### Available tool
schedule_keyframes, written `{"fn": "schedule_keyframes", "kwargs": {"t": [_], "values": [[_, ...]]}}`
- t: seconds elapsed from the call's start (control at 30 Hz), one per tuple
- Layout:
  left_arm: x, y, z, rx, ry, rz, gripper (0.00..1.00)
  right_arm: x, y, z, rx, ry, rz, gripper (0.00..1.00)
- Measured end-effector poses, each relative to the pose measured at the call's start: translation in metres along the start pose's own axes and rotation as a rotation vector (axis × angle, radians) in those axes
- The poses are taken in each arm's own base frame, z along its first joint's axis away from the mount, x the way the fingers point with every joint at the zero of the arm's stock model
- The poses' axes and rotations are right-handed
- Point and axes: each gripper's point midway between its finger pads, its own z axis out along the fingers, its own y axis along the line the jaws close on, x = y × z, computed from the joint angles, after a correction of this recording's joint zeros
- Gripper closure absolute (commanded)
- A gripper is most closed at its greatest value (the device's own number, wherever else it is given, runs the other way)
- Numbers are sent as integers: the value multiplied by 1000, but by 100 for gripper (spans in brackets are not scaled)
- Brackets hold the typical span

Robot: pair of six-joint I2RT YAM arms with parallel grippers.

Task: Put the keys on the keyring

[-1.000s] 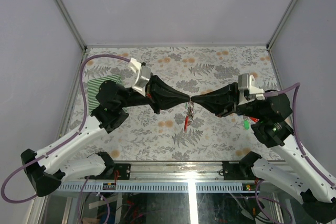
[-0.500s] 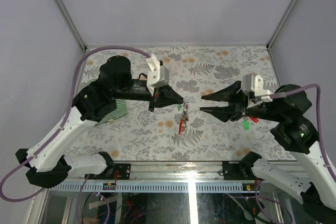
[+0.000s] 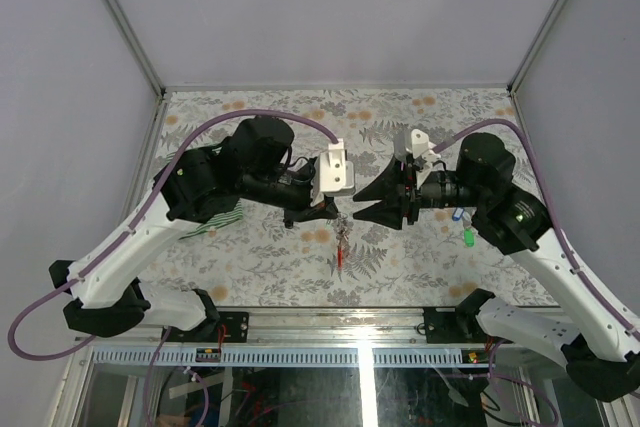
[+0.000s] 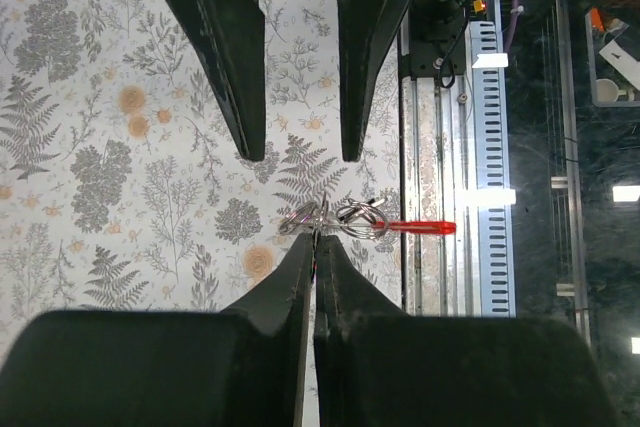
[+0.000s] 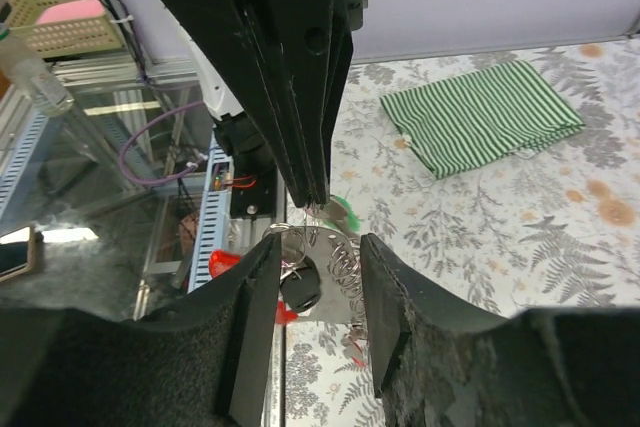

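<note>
left gripper (image 4: 315, 245) clamped on dangling grey metal keyring with red loop (image 4: 372, 223), right gripper (image 5: 315, 247) parted either side, green-headed plastic key (image 3: 467, 238) well apart

Table cover (image 3: 440, 117): pale cloth printed with grey ferns and orange blossoms.
Striped cloth (image 5: 480, 115): green and white, folded, lying flat on the left side of the table cover.
Walls (image 3: 330, 7): plain grey panels on three sides.
Front rail (image 3: 300, 356): slotted white strip along the near edge.
</note>
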Motion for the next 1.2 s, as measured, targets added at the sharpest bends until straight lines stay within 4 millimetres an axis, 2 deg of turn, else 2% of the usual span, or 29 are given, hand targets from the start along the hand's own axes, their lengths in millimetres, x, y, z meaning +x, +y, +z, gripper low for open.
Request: {"fn": "schedule_keyframes", "kwargs": {"t": [0.33,0.73,1.0,1.1,1.2], "values": [[6,1,-3,-19,38,23,100,1,8,13,-120,-7,54,56],[8,4,0,-24,49,34,100,25,2,29,-141,65,110,59],[9,3,2,-22,59,36,100,37,3,37,-137,109,108,67],[10,3,2,-21,64,36,100,38,2,38,-128,112,101,67],[11,4,2,-23,65,37,100,37,0,38,-118,112,98,62]]}}
